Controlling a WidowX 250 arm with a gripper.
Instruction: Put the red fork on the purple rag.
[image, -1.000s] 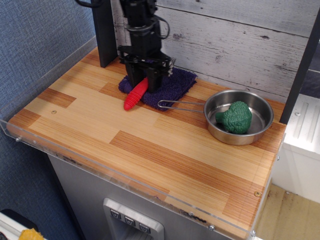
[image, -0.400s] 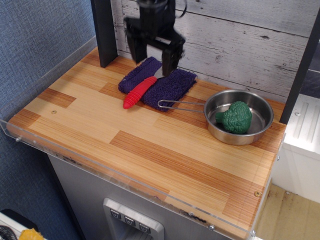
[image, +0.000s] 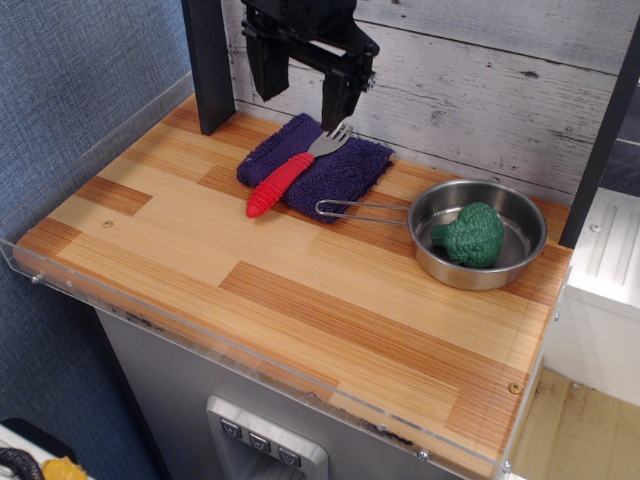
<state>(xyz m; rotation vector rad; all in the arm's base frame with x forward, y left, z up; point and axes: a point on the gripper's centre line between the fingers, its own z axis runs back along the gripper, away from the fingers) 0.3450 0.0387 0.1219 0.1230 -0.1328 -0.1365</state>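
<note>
Wooden table (image: 300, 290): rectangular top of light and darker striped planks, edged along the near and left sides by a clear plastic lip.

Black robot gripper (image: 300, 85): hangs above the far edge of the table, towards the far left corner. Its two jaws stand wide apart with nothing between them; it is clear of the cloth and the fork below.

Round steel pan (image: 478, 232): shallow, shiny, set near the right edge of the table towards the far right corner. Its thin wire handle (image: 360, 209) reaches left, its looped end just beside the near right corner of the cloth.

Dark purple terry-cloth rag (image: 345, 170): nearly square and fuzzy, lying flat near the far edge of the table, left of the pan.

Red fork (image: 284, 180): thick, ribbed, bright red plastic handle with silver metal tines. It lies slantwise across the rag; the tines point towards the far edge and rest on the cloth, while the butt of the handle overhangs the rag's near left side onto the bare wood.

Green broccoli-shaped toy (image: 470, 235): sits inside the pan, filling much of the bowl.
</note>
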